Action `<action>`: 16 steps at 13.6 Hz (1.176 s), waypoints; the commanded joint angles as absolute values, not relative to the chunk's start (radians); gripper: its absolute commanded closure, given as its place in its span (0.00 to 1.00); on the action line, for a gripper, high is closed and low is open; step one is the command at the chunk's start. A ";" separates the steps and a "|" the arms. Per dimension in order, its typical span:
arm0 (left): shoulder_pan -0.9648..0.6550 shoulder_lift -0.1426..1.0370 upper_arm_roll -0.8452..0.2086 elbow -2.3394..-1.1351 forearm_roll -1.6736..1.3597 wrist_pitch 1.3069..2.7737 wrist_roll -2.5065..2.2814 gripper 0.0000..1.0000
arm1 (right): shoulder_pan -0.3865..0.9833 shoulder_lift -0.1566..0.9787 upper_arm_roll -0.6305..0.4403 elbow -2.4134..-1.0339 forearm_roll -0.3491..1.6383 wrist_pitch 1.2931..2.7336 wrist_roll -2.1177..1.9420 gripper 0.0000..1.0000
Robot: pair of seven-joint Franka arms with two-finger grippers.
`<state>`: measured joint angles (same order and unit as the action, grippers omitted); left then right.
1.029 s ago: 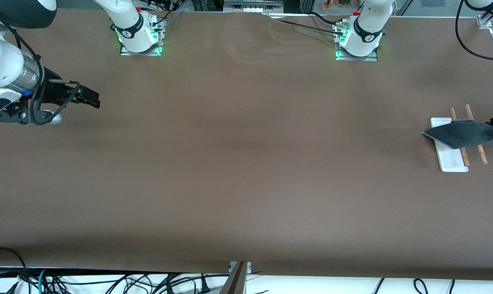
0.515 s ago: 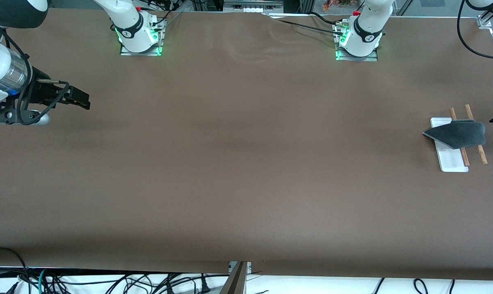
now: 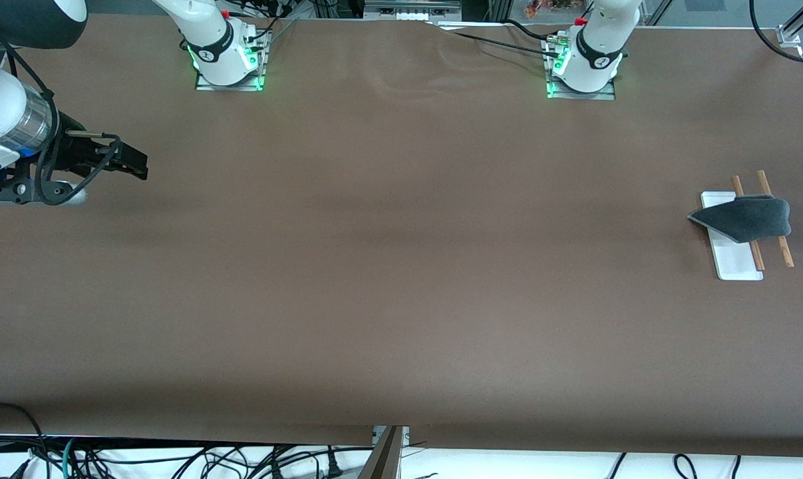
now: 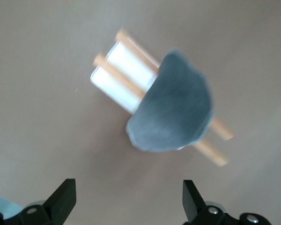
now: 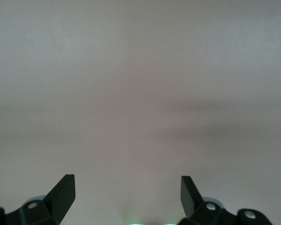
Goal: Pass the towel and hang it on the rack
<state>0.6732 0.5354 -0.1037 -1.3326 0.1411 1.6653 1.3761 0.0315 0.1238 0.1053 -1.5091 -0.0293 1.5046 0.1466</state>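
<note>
The dark grey towel (image 3: 744, 219) lies draped across the two wooden rods of the rack (image 3: 737, 263), whose white base rests at the left arm's end of the table. The left wrist view shows the towel (image 4: 173, 112) on the rack (image 4: 124, 77). My left gripper (image 4: 128, 183) is open and empty, well apart from the towel, and does not appear in the front view. My right gripper (image 3: 138, 166) hovers open over the right arm's end of the table. Nothing sits between its fingertips (image 5: 126, 180).
The brown table cover (image 3: 401, 266) has slight wrinkles near the arms' bases. Cables hang below the table edge nearest the front camera.
My left gripper has opened, let go of the towel and drawn back out of the front view. The towel has settled on the rods. The right arm has drifted slightly toward its end.
</note>
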 commanded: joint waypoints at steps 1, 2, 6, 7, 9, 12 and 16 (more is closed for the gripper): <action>0.669 0.457 -0.191 -1.353 0.124 1.559 1.185 0.00 | 0.034 0.107 0.107 -1.535 -0.038 1.499 0.127 0.00; 0.669 0.433 -0.243 -1.351 0.126 1.519 1.096 0.00 | 0.034 0.089 0.107 -1.567 -0.034 1.508 0.126 0.00; 0.669 0.370 -0.447 -1.353 0.140 1.428 0.696 0.00 | 0.034 0.074 0.107 -1.594 -0.032 1.517 0.126 0.00; 0.669 0.362 -0.487 -1.353 0.138 1.413 0.622 0.00 | 0.034 0.068 0.107 -1.604 -0.032 1.520 0.126 0.00; 0.669 0.348 -0.553 -1.353 0.129 1.387 0.467 0.00 | 0.034 0.057 0.106 -1.617 -0.032 1.526 0.126 0.00; 0.573 0.299 -0.580 -1.371 0.121 1.401 0.190 0.00 | 0.034 0.058 0.104 -1.615 -0.032 1.538 0.124 0.01; 0.349 0.218 -0.419 -1.417 0.031 1.488 -0.064 0.00 | 0.034 0.058 0.104 -1.614 -0.032 1.540 0.124 0.00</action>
<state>0.4332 0.2959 -0.5326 -1.3418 0.1065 1.4285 0.0056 0.0326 0.0927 0.1069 -1.5762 -0.0292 1.5226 0.1419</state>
